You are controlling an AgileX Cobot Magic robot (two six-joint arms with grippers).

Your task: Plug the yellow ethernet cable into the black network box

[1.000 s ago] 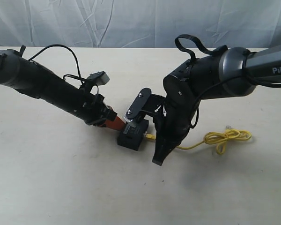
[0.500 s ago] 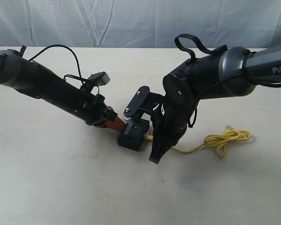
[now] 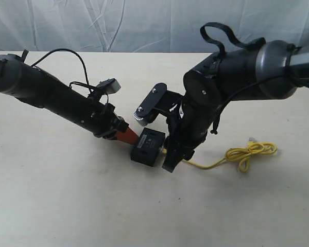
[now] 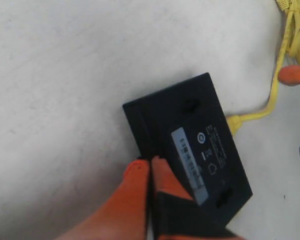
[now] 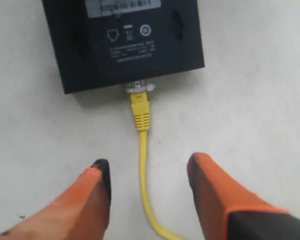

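The black network box [image 3: 148,146] lies flat on the table, pale label up [image 4: 190,130] [image 5: 125,45]. The yellow ethernet cable [image 3: 247,153] has one plug seated in the box's side port [image 5: 140,112]. From there it runs right to a loose knot, and its other clear plug lies on the table. My right gripper [image 3: 176,158] [image 5: 149,170] is open just behind the plug. The cord passes between its orange fingers [image 5: 202,167] without touching them. My left gripper [image 3: 130,138] [image 4: 150,167] is shut, its tips pressed against the box's opposite edge.
The beige table [image 3: 67,195] has a wrinkled white sheet [image 3: 144,25] behind it. The cable's knot [image 3: 250,152] lies right of the right arm. In the left wrist view, the yellow cable [image 4: 270,97] and an orange fingertip of the right gripper [image 4: 294,74] show beyond the box.
My right arm has risen and drawn back a little from the plug, and its fingers now stand apart around the cord. The left arm has stayed put.
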